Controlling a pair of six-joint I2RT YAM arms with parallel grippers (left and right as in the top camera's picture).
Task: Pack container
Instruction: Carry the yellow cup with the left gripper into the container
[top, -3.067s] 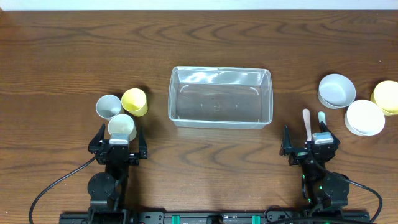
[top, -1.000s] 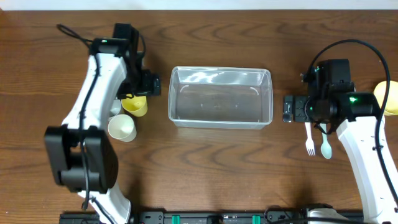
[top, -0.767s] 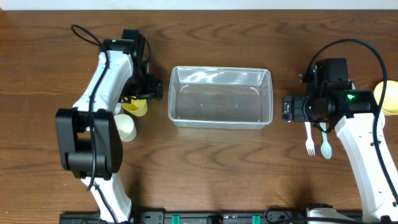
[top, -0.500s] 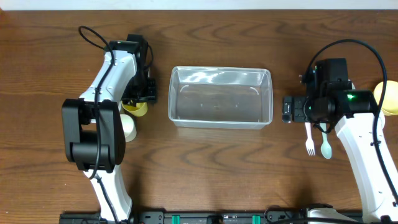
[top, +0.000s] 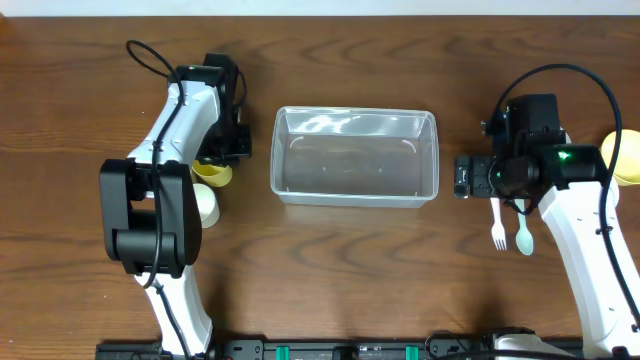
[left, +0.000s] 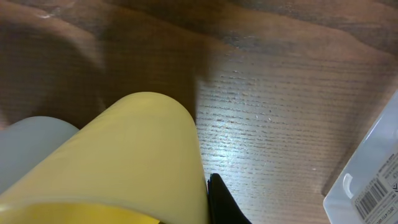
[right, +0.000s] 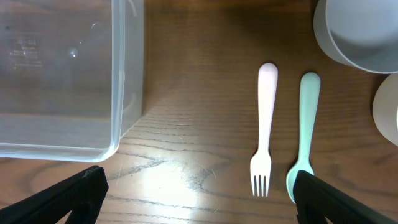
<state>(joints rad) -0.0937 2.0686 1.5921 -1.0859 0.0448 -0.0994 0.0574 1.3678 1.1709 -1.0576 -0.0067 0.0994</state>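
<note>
The container (top: 352, 160) stands upright in the middle of the table (top: 330, 260), with nothing in it; the two arms reach in on either side of it. The left gripper (top: 220, 160) is just off the container's left end; its jaws are closed down on the wall of the yellow cup (top: 212, 173); in the left wrist view that cup (left: 130, 155) fills the lower left and one black fingertip (left: 222, 200) presses its outer side; the other finger is hidden. A white cup (top: 205, 205) sits beside the yellow one, on the side farther from the container and nearer the robot. The right gripper (top: 463, 175) hangs just off the container's right end, its fingers spread wide and holding nothing; the right wrist view shows wood between them. Beyond it, away from the container, a fork (right: 266, 124) and a spoon (right: 303, 130) lie side by side, parallel, apart from each other; a pale bowl (right: 357, 31) sits past their handle ends.
</note>
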